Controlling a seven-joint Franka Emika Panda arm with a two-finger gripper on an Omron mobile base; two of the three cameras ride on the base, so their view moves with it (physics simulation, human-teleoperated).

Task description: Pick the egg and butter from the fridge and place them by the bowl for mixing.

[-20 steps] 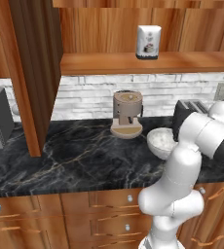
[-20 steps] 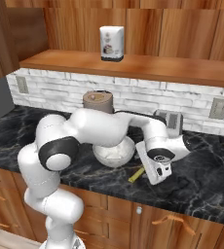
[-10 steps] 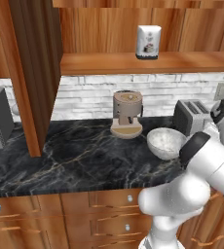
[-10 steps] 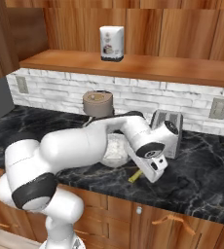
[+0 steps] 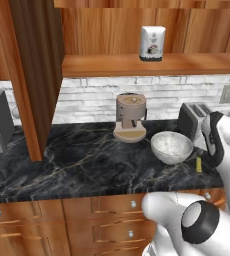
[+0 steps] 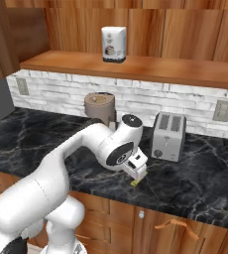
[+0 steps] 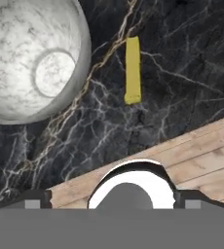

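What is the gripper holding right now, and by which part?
Nothing. The gripper is open and empty, and the butter lies flat on the counter beside the bowl, apart from the fingertips.

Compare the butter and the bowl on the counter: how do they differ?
The butter is a thin, flat yellow bar; the bowl is round, white and speckled inside. The butter is far smaller than the bowl. Both rest on the black marble counter, side by side and apart.
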